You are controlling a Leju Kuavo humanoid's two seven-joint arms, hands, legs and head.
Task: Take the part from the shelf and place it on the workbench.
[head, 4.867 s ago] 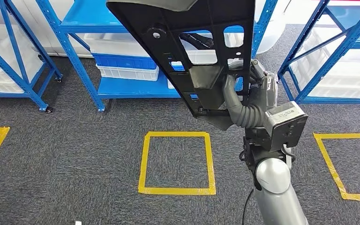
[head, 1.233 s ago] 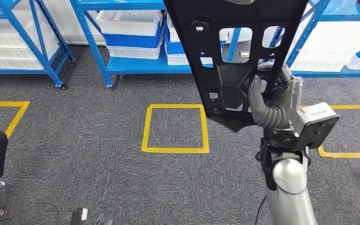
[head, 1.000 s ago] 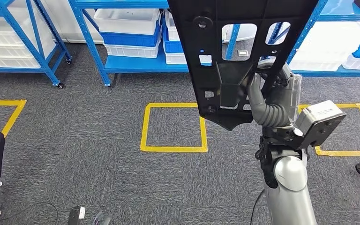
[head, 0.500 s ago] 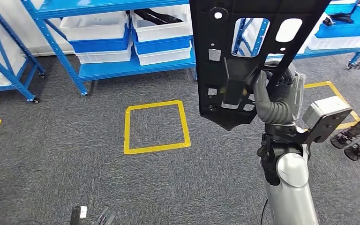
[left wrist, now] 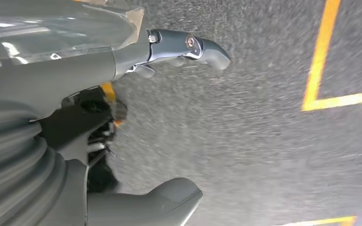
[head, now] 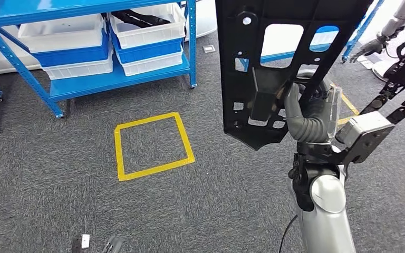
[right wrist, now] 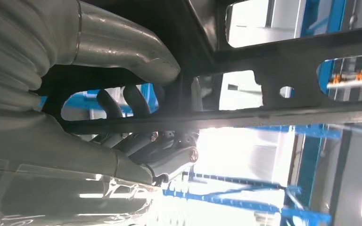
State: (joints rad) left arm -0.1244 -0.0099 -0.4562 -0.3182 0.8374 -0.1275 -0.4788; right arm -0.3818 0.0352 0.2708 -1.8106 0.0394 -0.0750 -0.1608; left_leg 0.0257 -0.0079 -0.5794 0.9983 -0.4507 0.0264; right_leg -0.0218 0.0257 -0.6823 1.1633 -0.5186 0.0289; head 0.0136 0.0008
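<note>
The right robot hand (head: 310, 113) clamps the black part (head: 274, 63) near its lower end — long axis upright, rising above the grip; the left robot hand (left wrist: 75, 117) hangs empty, fingers apart, over carpet.

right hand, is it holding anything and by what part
The right hand grips the black part near its lower end, fingers wrapped round its edge. The left hand holds nothing.
</note>
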